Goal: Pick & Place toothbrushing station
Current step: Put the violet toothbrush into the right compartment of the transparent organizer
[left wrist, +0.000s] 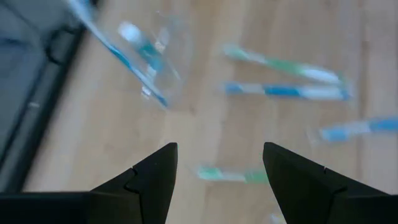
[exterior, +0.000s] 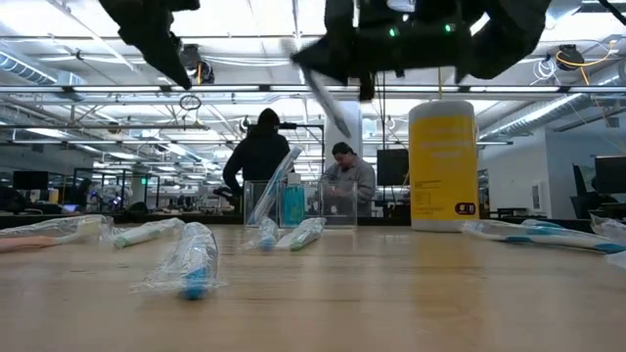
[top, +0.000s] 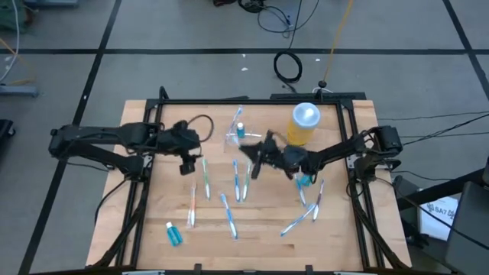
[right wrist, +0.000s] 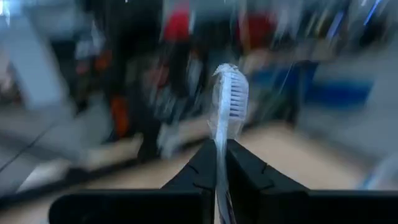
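The toothbrushing station is a small clear plastic holder (top: 235, 137) standing on the table at the far middle. It holds a toothbrush and a blue toothpaste tube, and also shows in the low view (exterior: 293, 203) and the left wrist view (left wrist: 149, 56). My right gripper (top: 256, 159) hovers just right of it, shut on a wrapped toothbrush (right wrist: 229, 99). My left gripper (top: 189, 159) is open and empty (left wrist: 217, 152), above the table to the holder's left. My right gripper pinches the toothbrush's handle (right wrist: 219, 158) between its two fingers. The bristle head (right wrist: 231, 93) sticks out beyond the fingertips. The brush is lifted clear of the table and hangs slanted in the low view (exterior: 328, 98).
A yellow jar with a white lid (top: 303, 124) stands right of the holder. Several wrapped toothbrushes (top: 229, 214) lie across the table's middle and right (top: 302, 218). A toothpaste tube (top: 173, 233) lies near the front left. People stand in the room beyond (exterior: 259, 156).
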Motion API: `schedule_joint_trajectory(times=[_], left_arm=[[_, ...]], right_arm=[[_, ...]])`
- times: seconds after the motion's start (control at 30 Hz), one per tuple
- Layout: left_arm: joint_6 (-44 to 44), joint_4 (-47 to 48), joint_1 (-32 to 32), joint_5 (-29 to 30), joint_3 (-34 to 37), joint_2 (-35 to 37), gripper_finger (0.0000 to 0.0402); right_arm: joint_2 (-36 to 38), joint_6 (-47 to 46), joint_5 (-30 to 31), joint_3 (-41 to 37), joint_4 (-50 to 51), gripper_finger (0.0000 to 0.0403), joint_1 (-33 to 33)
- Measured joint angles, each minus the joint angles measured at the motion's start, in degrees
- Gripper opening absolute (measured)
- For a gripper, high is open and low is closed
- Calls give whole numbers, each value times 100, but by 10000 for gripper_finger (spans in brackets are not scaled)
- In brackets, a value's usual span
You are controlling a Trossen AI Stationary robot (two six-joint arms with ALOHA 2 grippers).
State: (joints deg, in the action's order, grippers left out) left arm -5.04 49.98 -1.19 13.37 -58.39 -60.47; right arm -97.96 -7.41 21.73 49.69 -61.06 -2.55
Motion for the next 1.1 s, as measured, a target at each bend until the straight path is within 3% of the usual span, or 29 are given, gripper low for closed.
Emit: schedule_joint_trajectory(times=[0.17,0.43,0.77,1.03,1.1], left_arm=[[-152,-166,5,609,5,267,244],[-124,-372,-2,775,7,311,244],[-282,-352,-1,771,7,306,244],[-299,-352,-2,767,7,306,244],[-308,-352,-2,767,7,306,244]], right_arm=[[-233,1118,787,-6,-1145,12,375],[-941,1924,861,256,-1484,12,1010],[-1592,1406,974,330,-1354,12,1541],[-1734,1564,1030,319,-958,13,1449],[-1734,1644,1296,319,-745,13,1355]])
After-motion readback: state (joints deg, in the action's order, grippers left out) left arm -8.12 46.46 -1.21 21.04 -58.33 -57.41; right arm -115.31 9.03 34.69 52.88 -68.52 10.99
